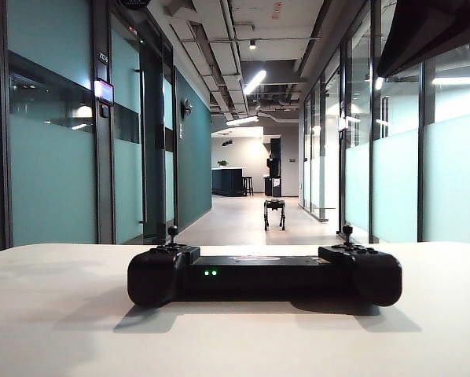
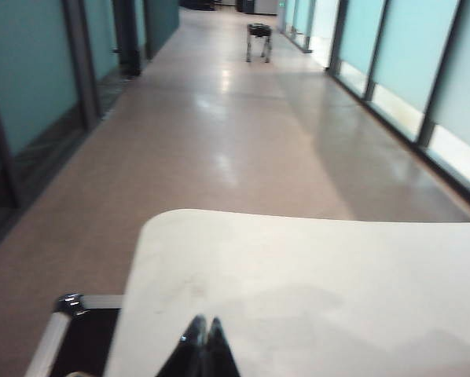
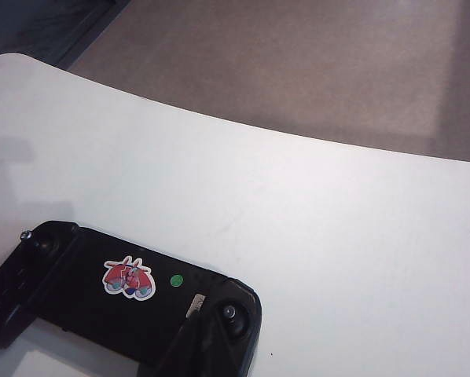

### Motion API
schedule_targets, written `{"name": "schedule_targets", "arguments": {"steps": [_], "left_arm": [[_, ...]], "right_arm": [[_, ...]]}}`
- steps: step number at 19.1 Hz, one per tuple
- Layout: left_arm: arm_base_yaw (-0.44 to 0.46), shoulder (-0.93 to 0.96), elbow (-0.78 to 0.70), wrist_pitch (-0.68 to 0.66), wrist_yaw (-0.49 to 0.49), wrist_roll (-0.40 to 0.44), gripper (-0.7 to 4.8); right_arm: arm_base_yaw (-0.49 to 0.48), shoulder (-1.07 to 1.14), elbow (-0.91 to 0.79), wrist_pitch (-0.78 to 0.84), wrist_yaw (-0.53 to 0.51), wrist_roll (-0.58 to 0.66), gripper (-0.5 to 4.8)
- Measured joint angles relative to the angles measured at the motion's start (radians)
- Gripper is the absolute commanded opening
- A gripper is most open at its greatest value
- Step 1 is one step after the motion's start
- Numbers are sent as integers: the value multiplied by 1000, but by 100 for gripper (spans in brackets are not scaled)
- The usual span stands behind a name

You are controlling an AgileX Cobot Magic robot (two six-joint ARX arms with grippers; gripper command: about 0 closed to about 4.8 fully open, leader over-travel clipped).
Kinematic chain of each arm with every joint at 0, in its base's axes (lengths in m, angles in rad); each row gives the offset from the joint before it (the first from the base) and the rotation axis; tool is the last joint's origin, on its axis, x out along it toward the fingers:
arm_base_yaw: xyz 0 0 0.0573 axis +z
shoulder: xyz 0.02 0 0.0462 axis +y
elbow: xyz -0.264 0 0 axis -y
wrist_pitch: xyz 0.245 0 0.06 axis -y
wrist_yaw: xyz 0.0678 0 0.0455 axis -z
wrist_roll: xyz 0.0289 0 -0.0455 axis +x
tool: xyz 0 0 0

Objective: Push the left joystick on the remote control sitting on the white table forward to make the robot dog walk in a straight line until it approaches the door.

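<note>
Long corridor (image 1: 243,216) with teal glass walls and pale floor. Broad white table (image 1: 54,314) in front, bare but for the remote control (image 1: 264,275) lying centred near its far edge. Robot dog (image 1: 274,212) standing well down the hall. Left gripper (image 2: 203,345) pinched shut above the table; right gripper (image 3: 200,345) closed, over the controller. Left joystick (image 1: 172,232) upright, untouched.
</note>
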Motion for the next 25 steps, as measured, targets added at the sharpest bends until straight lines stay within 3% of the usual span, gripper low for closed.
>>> {"name": "schedule_targets", "arguments": {"steps": [4, 25], "left_arm": [[0, 0, 0, 0, -83, 2, -6], [0, 0, 0, 0, -72, 2, -5]], "right_arm": [[0, 0, 0, 0, 0, 0, -1], [0, -2, -2, 1, 0, 0, -1]]}}
